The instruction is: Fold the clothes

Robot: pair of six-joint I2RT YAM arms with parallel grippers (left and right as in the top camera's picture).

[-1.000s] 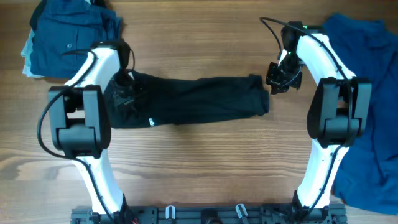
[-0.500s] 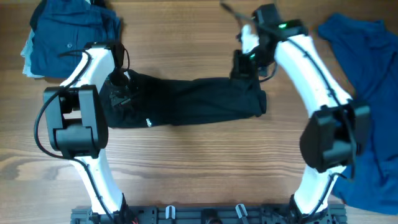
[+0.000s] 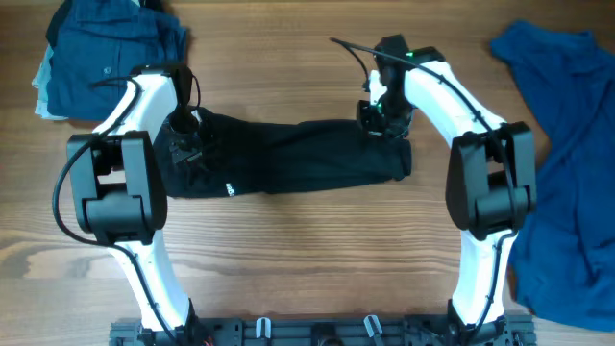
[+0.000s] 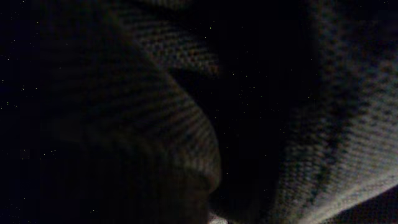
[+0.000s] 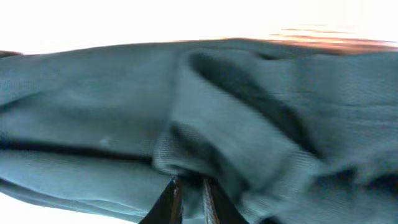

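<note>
"Overhead, where did the black garment (image 3: 288, 154) lie?"

"Folded into a long band across the middle of the wooden table (image 3: 307, 259), between the two arms."

"And the claws?"

"The left gripper (image 3: 187, 139) sat buried in its left end. Its wrist camera saw only dark knit, so I couldn't tell its state. The right gripper (image 3: 377, 120) stood at the band's far right corner, tips drawn together at a ribbed hem."

"Around it?"

"Folded blue clothes (image 3: 106, 48) at the far left corner, and a loose blue shirt (image 3: 567, 125) spread along the right edge."
</note>
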